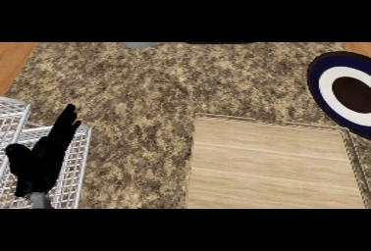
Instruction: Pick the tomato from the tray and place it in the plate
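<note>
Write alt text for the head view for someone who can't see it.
A wooden tray lies on a speckled stone counter, with no tomato in sight. A dark blue and white plate sits cut off at the right edge. The left hand rests open at lower left over a white wire rack.

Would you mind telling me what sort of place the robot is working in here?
Most likely a kitchen counter: a speckled granite worktop, a white wire rack at the left, and a wooden tray next to a dark-rimmed plate.
</note>
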